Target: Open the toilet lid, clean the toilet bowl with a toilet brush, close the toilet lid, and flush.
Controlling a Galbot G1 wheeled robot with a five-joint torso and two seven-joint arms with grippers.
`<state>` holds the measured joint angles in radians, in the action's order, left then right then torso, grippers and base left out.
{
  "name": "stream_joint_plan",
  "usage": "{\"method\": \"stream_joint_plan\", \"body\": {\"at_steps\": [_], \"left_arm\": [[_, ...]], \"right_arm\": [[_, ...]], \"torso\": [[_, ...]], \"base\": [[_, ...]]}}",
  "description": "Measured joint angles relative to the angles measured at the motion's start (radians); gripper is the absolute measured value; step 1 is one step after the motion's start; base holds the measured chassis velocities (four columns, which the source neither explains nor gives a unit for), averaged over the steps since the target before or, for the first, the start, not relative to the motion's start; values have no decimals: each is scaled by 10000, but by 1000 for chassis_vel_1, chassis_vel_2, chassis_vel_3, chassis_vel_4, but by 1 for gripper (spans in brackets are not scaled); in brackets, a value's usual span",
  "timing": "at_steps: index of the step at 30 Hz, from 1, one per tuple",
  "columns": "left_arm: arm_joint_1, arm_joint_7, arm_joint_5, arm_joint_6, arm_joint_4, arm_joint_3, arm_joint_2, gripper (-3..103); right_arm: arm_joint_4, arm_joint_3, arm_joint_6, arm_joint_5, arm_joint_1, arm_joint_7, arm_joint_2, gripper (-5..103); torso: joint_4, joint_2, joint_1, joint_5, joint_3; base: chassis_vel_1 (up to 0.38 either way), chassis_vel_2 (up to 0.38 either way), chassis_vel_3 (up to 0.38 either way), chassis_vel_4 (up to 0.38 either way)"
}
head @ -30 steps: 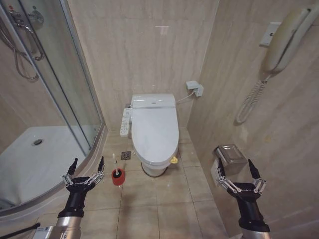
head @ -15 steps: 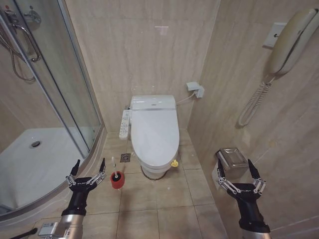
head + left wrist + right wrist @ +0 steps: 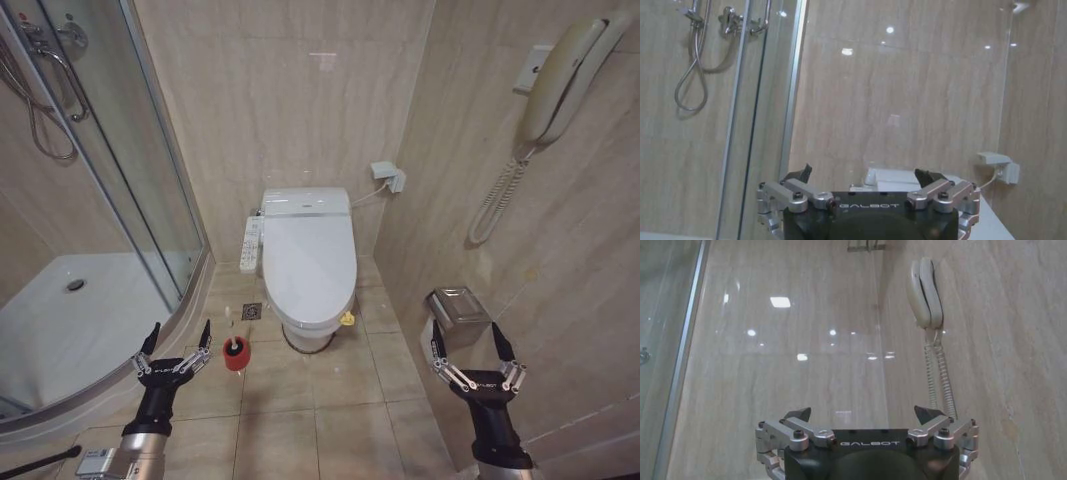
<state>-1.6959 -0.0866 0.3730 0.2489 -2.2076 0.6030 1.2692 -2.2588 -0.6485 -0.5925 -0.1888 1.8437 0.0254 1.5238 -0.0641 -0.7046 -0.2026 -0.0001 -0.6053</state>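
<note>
Nothing of the task looks begun: the glossy white toilet lid [image 3: 309,262] lies shut over the toilet bowl [image 3: 308,335] against the back wall, the toilet brush [image 3: 232,338] stands in its red cup [image 3: 236,356] beside it, and the left gripper [image 3: 177,345] and right gripper [image 3: 468,350] hover low, jaws apart, empty

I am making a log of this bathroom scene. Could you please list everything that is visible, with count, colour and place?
toilet lid: one, white, closed over the toilet at the back wall
toilet brush: one, white handle, standing in the cup
cup: one, red, on the floor left of the toilet
control panel: one, white, on the toilet's left side
floor drain: one, metal, beside the toilet base
shower tray: one, white, behind glass on the left
wall phone: one, cream, right wall
paper holder: one, silver, right wall
left gripper: black, open, low left
right gripper: black, open, low right
</note>
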Motion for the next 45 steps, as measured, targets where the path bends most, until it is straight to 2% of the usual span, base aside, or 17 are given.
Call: {"method": "stream_joint_plan", "body": {"at_steps": [16, 30, 33, 35, 37, 41, 45], "left_arm": [[105, 13, -13, 2, 151, -119, 68, 100], [136, 29, -67, 56, 288, -181, 145, 100], [146, 29, -145, 63, 330, -204, 204, 100], [130, 32, -195, 69, 331, -229, 235, 100], [113, 32, -208, 72, 330, -228, 241, 100], [125, 33, -204, 76, 330, -117, 230, 100], [265, 33, -157, 77, 491, -57, 201, 100]], "right_arm": [[290, -157, -138, -110, -105, 194, -7, 100], [444, -95, -121, -122, -210, 6, -10, 100], [426, -39, -172, -103, -219, -70, -13, 100], [398, -7, -218, -100, -225, -104, -16, 100], [398, 2, -225, -92, -239, -122, -19, 100], [544, 40, -198, 132, -309, -328, -43, 100], [848, 135, -207, 539, -301, -434, -62, 100]], "torso": [[-1, 0, -1, 0, 0], [-2, 1, -3, 1, -1], [7, 5, -14, 1, -6], [-7, 5, -15, -1, -6], [-2, 6, -16, 2, -7], [10, 4, -6, 0, -2], [-3, -1, 4, 2, 2]], "base": [[-33, 29, 35, -33], [-226, 221, 221, -223], [-263, 253, 253, -215], [-217, 213, 182, -206], [-167, 180, 0, -88], [-7, 31, 7, 12], [50, -82, -55, 60]]}}
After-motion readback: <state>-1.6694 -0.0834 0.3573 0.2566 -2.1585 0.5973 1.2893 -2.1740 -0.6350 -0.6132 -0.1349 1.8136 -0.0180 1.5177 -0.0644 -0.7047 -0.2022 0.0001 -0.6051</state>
